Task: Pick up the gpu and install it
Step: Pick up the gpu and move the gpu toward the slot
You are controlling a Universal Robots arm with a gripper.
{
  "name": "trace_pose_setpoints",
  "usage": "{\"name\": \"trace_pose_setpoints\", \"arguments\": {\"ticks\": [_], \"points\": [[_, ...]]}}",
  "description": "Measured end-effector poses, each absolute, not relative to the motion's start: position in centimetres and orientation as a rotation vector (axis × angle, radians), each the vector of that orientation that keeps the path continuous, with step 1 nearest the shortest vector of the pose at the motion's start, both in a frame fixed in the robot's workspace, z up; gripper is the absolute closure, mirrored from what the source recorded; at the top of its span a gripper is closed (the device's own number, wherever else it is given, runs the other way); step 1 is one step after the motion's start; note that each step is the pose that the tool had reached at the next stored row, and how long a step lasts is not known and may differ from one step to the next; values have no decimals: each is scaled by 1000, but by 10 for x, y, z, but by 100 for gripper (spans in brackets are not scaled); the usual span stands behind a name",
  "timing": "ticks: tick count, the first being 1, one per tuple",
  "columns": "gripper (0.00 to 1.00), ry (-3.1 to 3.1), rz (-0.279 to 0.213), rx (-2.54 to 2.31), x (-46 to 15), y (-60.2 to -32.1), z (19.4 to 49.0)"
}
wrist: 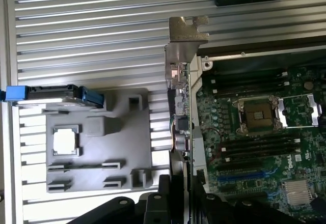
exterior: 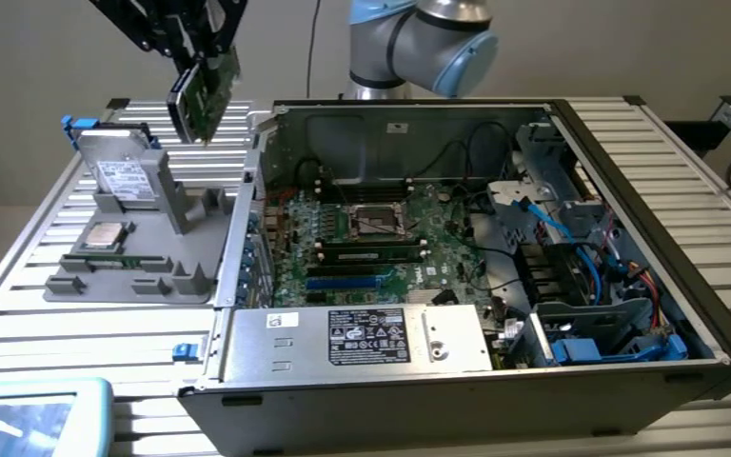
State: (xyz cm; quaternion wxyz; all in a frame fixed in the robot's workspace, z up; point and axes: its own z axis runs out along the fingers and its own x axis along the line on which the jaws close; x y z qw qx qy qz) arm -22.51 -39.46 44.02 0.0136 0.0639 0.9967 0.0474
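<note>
The gpu (exterior: 205, 97) hangs in the air above the back of the grey holder tray (exterior: 149, 271), near the open computer case's (exterior: 467, 381) side wall on the exterior view's left. My gripper (exterior: 194, 43) is shut on the card's upper edge. In the wrist view the gpu (wrist: 179, 107) appears edge-on, its silver end bracket (wrist: 186, 33) pointing away from my gripper (wrist: 181, 196). It lines up over the gap between the tray (wrist: 122, 147) and the motherboard (wrist: 254, 132). Blue expansion slots (exterior: 346, 283) lie on the motherboard (exterior: 365, 228).
On the tray a silver drive (exterior: 125, 176) with a white label stands upright, and a small square processor chip (exterior: 103, 235) lies flat. A power supply (exterior: 359, 338) and cable bundles (exterior: 569, 248) fill the case's front and right. A pale blue object (exterior: 23, 419) sits at the table's front corner.
</note>
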Motion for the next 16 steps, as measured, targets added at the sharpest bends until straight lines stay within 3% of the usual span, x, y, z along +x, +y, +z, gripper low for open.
{"name": "trace_pose_setpoints", "arguments": {"ticks": [16], "points": [[73,3104,152,199,-152,-395,440]]}}
